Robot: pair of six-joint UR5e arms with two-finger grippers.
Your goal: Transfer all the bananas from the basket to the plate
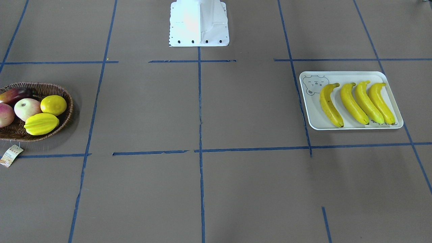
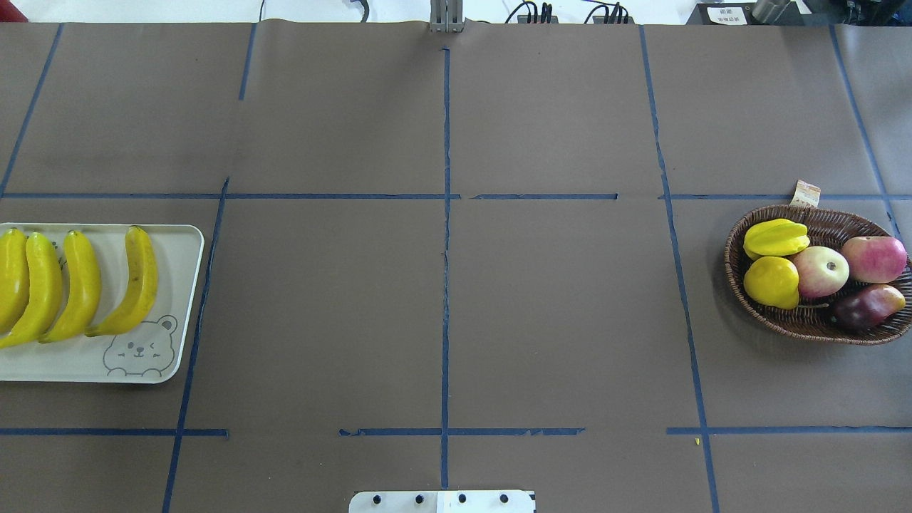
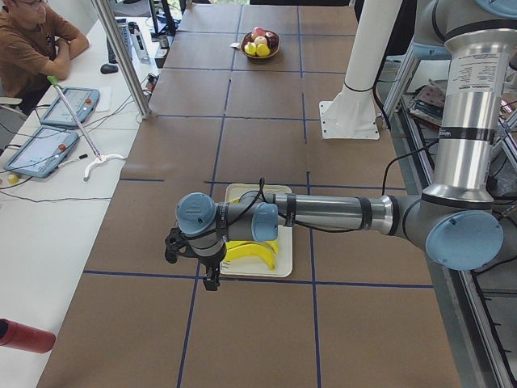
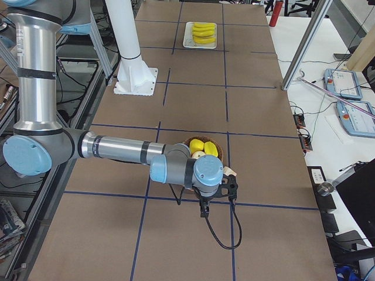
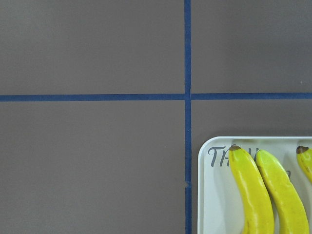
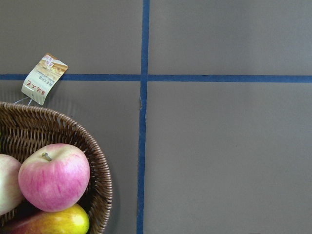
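Four bananas [image 1: 352, 104] lie side by side on the plate [image 1: 344, 77], right of frame; the basket [image 1: 69, 111], far left, shows none. My left gripper [image 3: 176, 246] hangs above the plate's corner, my right gripper [image 4: 230, 187] by the basket. My jaws are parted on both grippers. Pulling away low could clip the rim and roll fruit off.

Bright, even light; sharp focus; soft shadows

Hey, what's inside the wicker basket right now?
The basket holds a starfruit, a lemon, two pink apples and a dark purple fruit; the bananas lie on the plate instead. The floor beneath the fruit is covered and cannot be seen.
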